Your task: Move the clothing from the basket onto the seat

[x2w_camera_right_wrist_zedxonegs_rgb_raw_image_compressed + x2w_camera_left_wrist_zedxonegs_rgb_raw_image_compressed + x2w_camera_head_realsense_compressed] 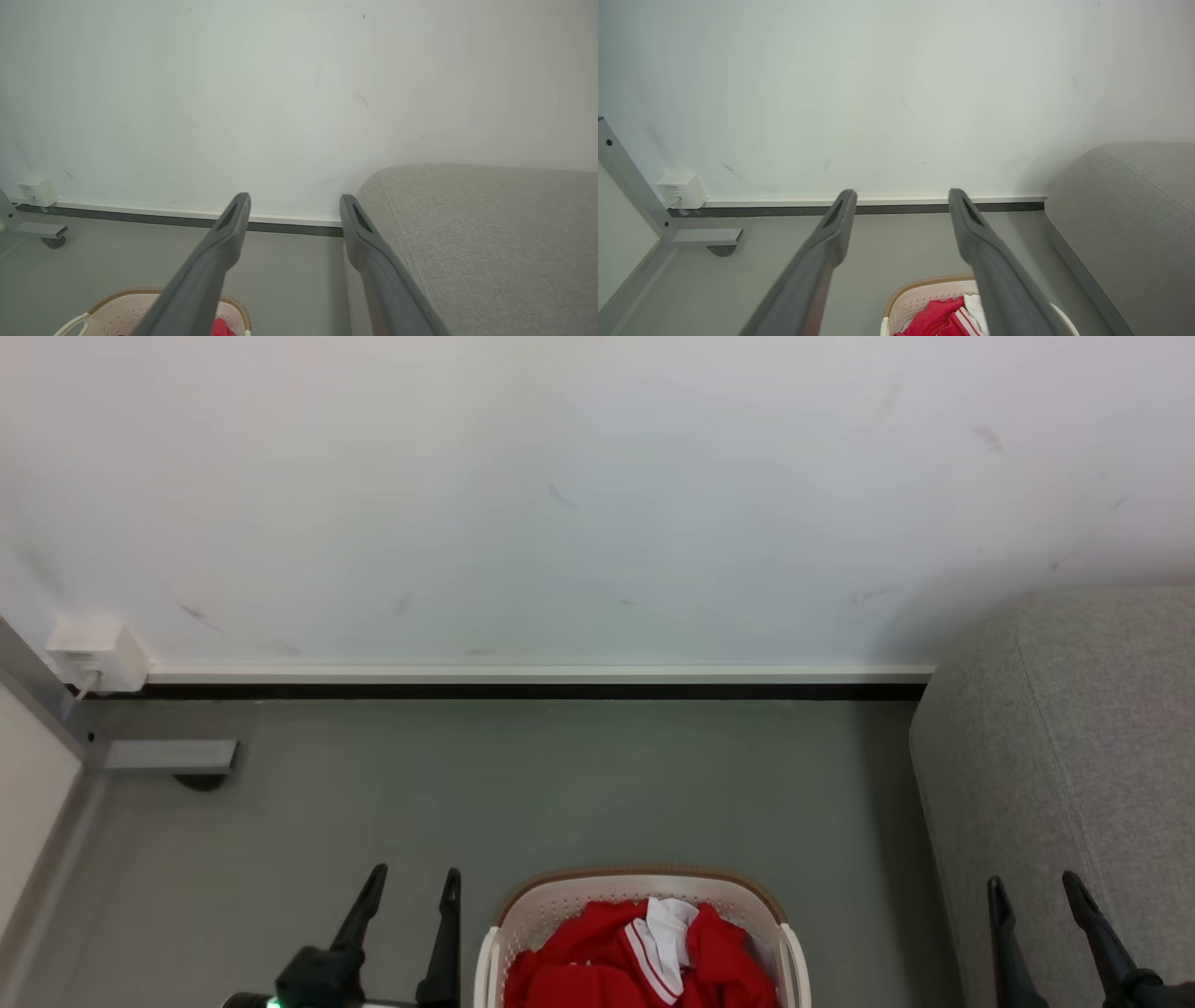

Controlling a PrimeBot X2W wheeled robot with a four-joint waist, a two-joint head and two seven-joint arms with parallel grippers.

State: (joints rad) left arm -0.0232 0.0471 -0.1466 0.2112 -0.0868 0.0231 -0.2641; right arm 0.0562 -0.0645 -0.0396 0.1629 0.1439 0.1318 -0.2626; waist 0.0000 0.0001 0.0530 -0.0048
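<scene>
Okay, both arms are up in front of me. The left claw point(415, 875) has its fingers spread wide with nothing between them, and the right claw point(1034, 882) is just as open and empty.

The clothing point(597, 961) is a red heap with a white panel and striped trim on top. It sits inside the basket point(639, 875), which is on the floor point(560, 784) at the near edge, between my two claws.

Here's what matters for the next move. The basket lies just to the right of the left claw and below it, while the right claw is well apart from it on the other side. So the left arm looks like the nearer one for the pick, by my reading.

The seat point(1074, 756) takes up the right side and runs away toward the far wall point(597, 504). The right claw is in front of its near corner.

I can't see a clear long axis in the heap because it's bunched up. The white collar strip runs roughly near to far, so I'd come down across that.

After the pick, the carry would go rightward over the basket rim to the cushion.
</scene>
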